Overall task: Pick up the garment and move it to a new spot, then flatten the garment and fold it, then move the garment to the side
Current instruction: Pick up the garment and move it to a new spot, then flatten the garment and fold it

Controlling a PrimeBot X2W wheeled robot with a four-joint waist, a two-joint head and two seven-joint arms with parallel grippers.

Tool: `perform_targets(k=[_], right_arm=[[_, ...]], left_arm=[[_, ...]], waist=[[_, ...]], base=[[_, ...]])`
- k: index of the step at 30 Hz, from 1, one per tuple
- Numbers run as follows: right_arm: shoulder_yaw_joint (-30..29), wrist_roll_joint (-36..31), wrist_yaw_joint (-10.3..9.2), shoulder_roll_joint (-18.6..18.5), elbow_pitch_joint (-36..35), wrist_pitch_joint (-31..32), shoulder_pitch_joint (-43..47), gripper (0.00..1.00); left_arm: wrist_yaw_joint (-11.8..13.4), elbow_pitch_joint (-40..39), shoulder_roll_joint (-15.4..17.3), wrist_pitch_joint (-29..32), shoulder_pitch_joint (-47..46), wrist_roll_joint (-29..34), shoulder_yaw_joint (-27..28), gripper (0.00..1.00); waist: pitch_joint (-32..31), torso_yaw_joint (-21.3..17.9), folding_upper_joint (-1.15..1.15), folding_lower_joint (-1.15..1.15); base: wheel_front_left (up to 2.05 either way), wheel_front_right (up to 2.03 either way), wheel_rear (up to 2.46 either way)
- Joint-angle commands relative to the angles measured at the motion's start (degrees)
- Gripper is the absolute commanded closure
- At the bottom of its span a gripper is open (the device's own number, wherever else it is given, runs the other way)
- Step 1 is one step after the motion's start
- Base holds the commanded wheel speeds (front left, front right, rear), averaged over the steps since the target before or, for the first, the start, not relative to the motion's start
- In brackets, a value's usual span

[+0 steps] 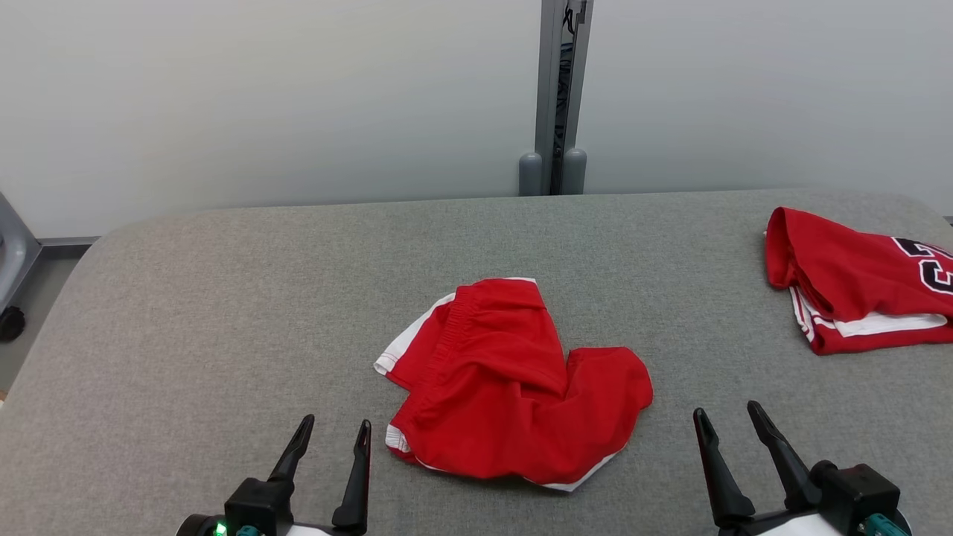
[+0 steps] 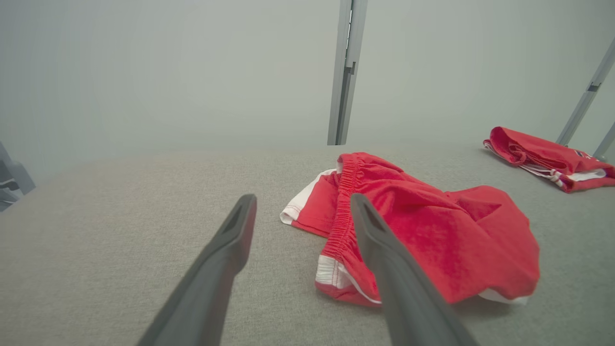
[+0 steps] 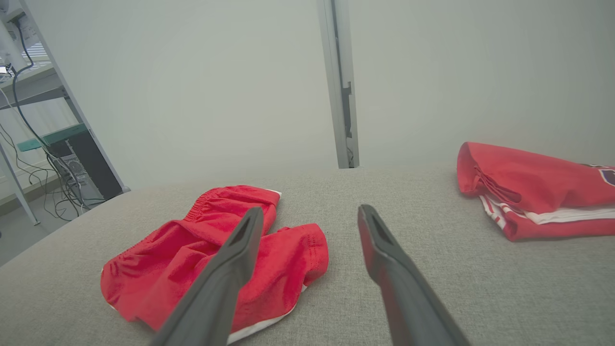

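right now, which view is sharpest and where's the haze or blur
Head view: sharp, evenly lit, only a thin shadow under the red shorts. Left wrist view: milky haze, left gripper blurred up close. Right wrist view: clearer, right gripper soft, folded red garment in focus.

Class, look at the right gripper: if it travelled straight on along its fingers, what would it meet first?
Probably the pale wall panel behind the table: the right gripper points between the red shorts and the folded jersey. If it tilts downward, the table comes first; depth is unclear.
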Motion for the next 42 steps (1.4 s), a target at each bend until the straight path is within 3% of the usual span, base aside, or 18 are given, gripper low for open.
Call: perform_targets(k=[1,13,25,42], right_arm=[[-0.13,-0.02,-0.01,-0.27,-0.21,-0.05,0.78,0.00],[0.04,0.04,-0.01,-0.34,0.33,-0.05,0.09,0.00],[2.16,0.92,-0.01,-1.41,0.44,-0.05,-1.79,0.00],[2.62,0.93,-0.01,-2.63,0.52,-0.05,-3.22,0.00]], left_arm=[[0.29,-0.38,0.22,-0.17,0.83,-0.44,0.33,0.00],[0.41,0.82,0.20,-0.17,1.08,-0.41,0.30,0.00],[-5.39,22.36,1.06,0.22,-11.76,0.40,-4.20,0.00],[-7.14,35.32,0.59,-0.10,-20.76,-1.71,-9.47,0.01]], waist=[[-0.17,-0.03,0.00,0.00],[-0.42,0.32,0.00,0.00],[1.47,-0.42,0.00,0.00],[3.47,-3.51,0.00,0.00]], base=[[0.00,0.00,0.00],[0.00,0.00,0.00],[0.00,0.00,0.00],[0.00,0.00,0.00]])
